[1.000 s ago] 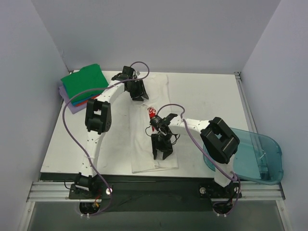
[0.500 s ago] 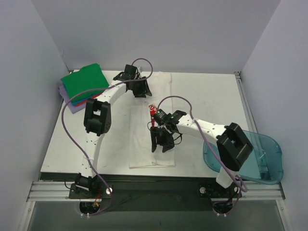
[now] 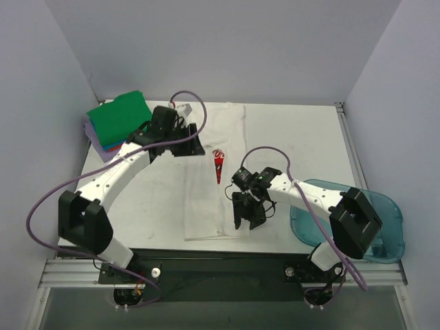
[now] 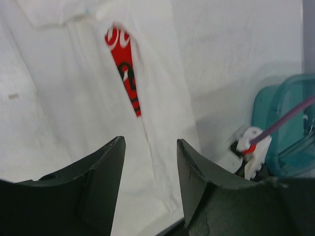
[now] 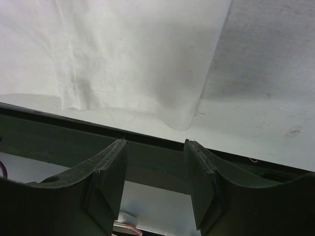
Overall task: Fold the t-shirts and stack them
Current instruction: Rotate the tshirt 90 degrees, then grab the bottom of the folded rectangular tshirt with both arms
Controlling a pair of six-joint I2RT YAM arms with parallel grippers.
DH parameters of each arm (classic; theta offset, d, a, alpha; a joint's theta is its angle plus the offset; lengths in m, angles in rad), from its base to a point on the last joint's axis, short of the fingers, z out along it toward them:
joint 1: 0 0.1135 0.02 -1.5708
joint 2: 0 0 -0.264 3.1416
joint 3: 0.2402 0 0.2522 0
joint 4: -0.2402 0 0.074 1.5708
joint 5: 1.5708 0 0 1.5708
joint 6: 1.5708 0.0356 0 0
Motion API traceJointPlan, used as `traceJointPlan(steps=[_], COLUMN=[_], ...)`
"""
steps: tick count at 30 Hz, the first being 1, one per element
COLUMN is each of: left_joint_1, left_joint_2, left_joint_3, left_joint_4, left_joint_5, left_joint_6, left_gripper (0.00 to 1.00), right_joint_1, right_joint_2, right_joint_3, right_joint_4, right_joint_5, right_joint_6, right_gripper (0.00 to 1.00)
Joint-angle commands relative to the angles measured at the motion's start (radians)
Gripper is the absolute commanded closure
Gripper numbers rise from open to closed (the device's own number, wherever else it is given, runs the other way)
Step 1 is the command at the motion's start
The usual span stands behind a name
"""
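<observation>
Both arms reach out, jaws parted, nothing held.
The left arm (image 3: pixel 113 175) stretches from its near-left elbow toward the far side, ending in the left gripper (image 3: pixel 187 141). The right arm (image 3: pixel 309 198) folds leftward, its right gripper (image 3: pixel 248 217) pointing near.

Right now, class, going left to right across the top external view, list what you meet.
Stack of folded t-shirts, green on top → left pincer → red logo on the white t-shirt → right pincer → translucent blue plastic bin.
</observation>
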Motion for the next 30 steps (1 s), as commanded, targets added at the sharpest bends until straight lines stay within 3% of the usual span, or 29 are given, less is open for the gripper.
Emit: traceJointPlan(steps=[1, 4, 11, 17, 30], left_joint_1=[-0.017, -0.049, -0.143, -0.163, -0.195], left_joint_2=[-0.14, -0.283, -0.469, -0.535, -0.455], left_joint_3=[-0.291, -0.504, -0.783, -0.866, -0.932], left_joint_4=[-0.081, -0.098, -0.118, -0.052, 0.017], left_joint_5=[-0.087, -0.122, -0.121, -0.096, -0.059], left_joint_6=[-0.001, -0.05, -0.224, -0.292, -0.356], left_gripper=[0.43, 0.43, 0.43, 0.43, 0.43], right_joint_1=[-0.006, -0.006, -0.007, -0.013, -0.038], right_joint_2=[0.016, 0.032, 0.075, 0.094, 0.103], right_joint_3=[-0.001, -0.013, -0.055, -0.081, -0.093], right_joint_4=[-0.04, -0.029, -0.015, 0.028, 0.046], right_joint_5=[0.021, 0.015, 0.036, 0.05, 0.036], right_joint_6=[-0.019, -0.03, -0.03, -0.046, -0.074], right_gripper=[0.51, 0.53, 0.58, 0.6, 0.67])
